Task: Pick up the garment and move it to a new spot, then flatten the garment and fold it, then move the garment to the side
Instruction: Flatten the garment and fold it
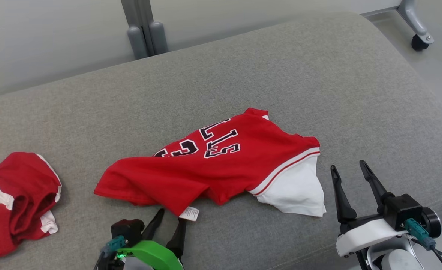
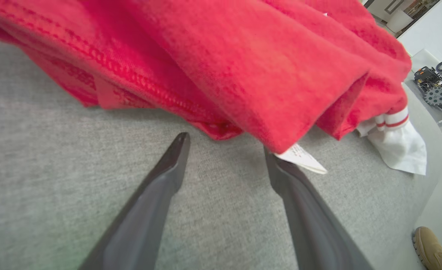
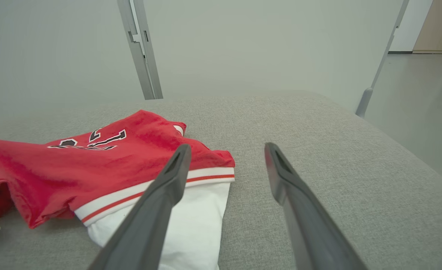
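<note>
The garment (image 1: pixel 221 165) is a red jersey with black-and-white lettering and a white sleeve, lying crumpled in the middle of the grey cushion. Its white care label (image 1: pixel 189 213) sticks out at the near hem. My left gripper (image 1: pixel 170 217) stands open just in front of that hem, one fingertip beside the label (image 2: pixel 299 159), nothing between the fingers. In the left wrist view the red cloth (image 2: pixel 224 63) lies just beyond my left gripper (image 2: pixel 224 140). My right gripper (image 1: pixel 349 168) is open to the right of the white sleeve (image 3: pixel 191 225), apart from it; the right gripper (image 3: pixel 226 150) holds nothing.
A second red-and-white garment (image 1: pixel 14 198) lies bunched at the cushion's left edge. The grey cushion (image 1: pixel 280 75) has bare room behind and to the right of the jersey. A grey post (image 1: pixel 144 30) stands behind it, a caster (image 1: pixel 418 41) at far right. A tan shoe (image 2: pixel 432 249) is on the floor.
</note>
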